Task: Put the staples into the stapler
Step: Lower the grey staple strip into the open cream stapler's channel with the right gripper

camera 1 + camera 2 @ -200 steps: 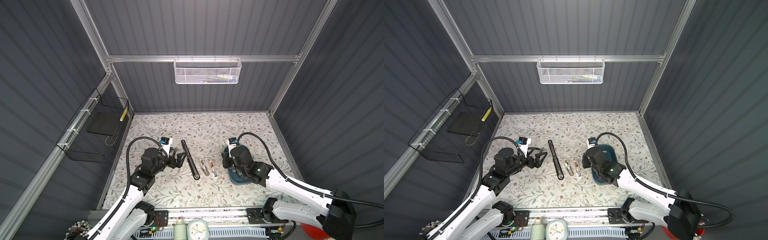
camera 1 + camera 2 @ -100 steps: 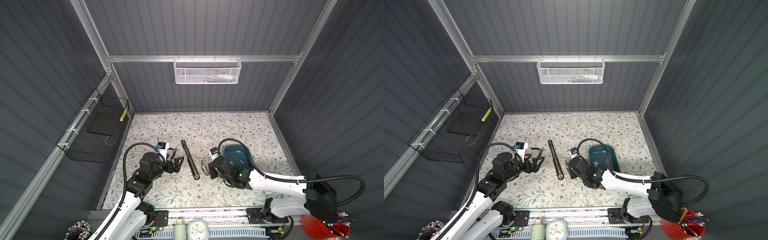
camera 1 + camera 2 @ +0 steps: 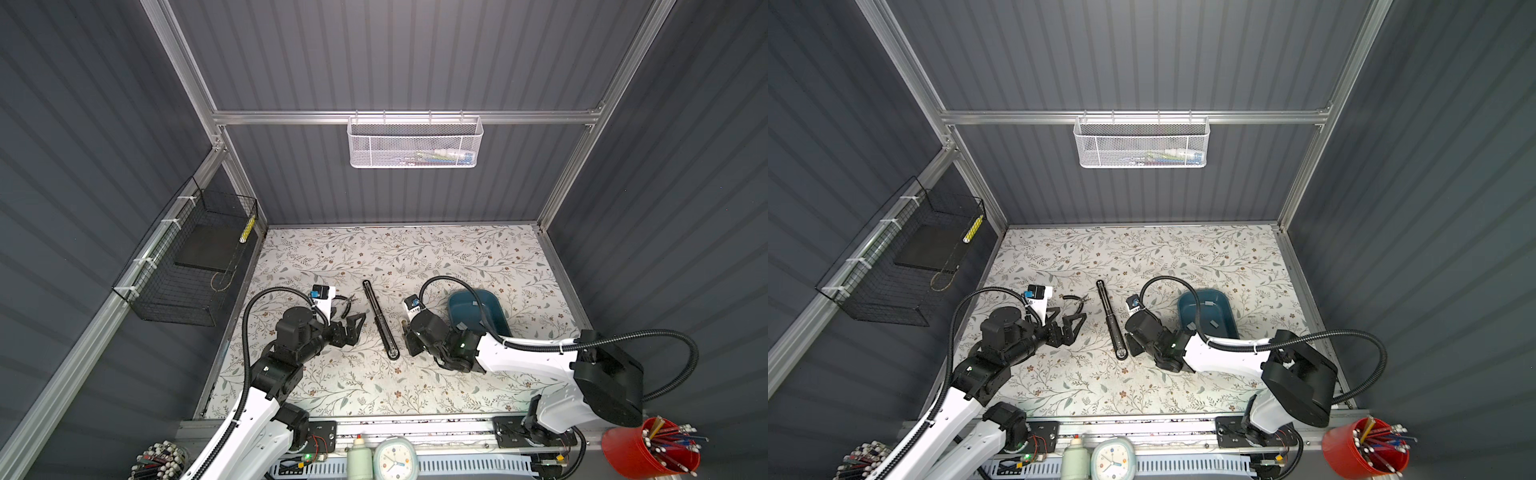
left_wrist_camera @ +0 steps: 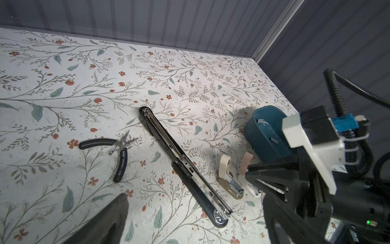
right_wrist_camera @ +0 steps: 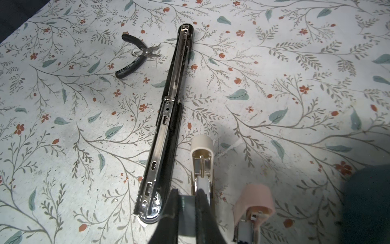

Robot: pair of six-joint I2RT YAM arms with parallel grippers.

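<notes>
1. The right gripper [image 5: 186,197] is now hanging over the small staplers. A second ago it was over the blue tray [image 4: 263,143], so the arm has been crossing from the tray to the staplers.
2. Its fingers are pressing together on a small grey staple strip [image 5: 186,213], which is showing between them in the right wrist view. I judge that the pickup is done and the insertion is beginning.
3. The strip is sitting just beside the open metal channel of the cream stapler [image 5: 201,160], whose lid is standing up. I cannot tell whether the two are touching.
4. The pink stapler [image 5: 253,202] is lying just beside the cream one. The long black stapler [image 3: 380,322] is lying on its other side, folded out flat.
5. More loose strips [image 3: 1212,322] are still lying in the tray.
6. The right arm is reaching low across the floral tabletop [image 3: 332,257] towards the middle. Its wrist is tipping down, so the fingers are pointing along the cream stapler.
7. The left gripper [image 3: 355,328] is spread wide and holding nothing. It is hovering high near the pliers [image 4: 118,147], apart from the small staplers, and has barely shifted.
8. The strip probably needs lining up with the channel before release, or it could land askew.
</notes>
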